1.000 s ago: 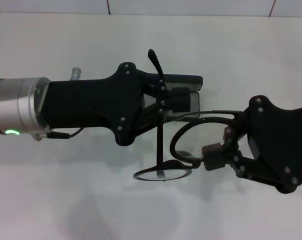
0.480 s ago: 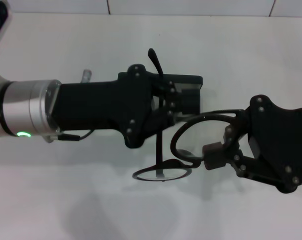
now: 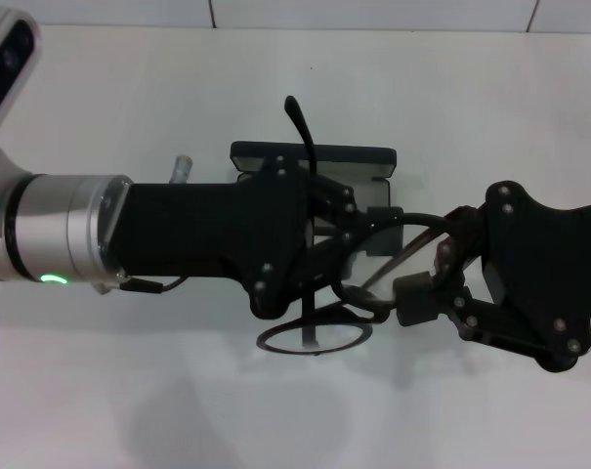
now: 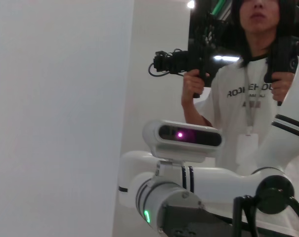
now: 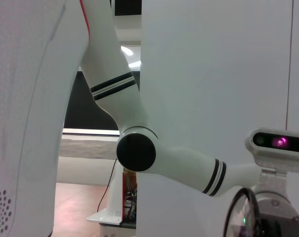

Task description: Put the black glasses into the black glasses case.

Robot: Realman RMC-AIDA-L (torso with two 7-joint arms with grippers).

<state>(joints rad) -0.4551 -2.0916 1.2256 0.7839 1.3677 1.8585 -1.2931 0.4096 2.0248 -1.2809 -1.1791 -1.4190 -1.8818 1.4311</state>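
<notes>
Showing in head view, right gripper (image 3: 412,298) pinches black glasses (image 3: 373,259).

Robotics lab: camera-holding operator (image 4: 248,74).

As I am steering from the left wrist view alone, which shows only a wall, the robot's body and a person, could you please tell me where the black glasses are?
Observer: In the head view the right claw holds the black glasses by the frame, near the middle of the table.
Operator: Thank you. Where is the case?
Observer: The black glasses case lies on the table just beyond the glasses, partly hidden under the left arm.
Operator: And my left claw?
Observer: The left claw is over the case, right against the lens of the glasses nearer the case.
</notes>
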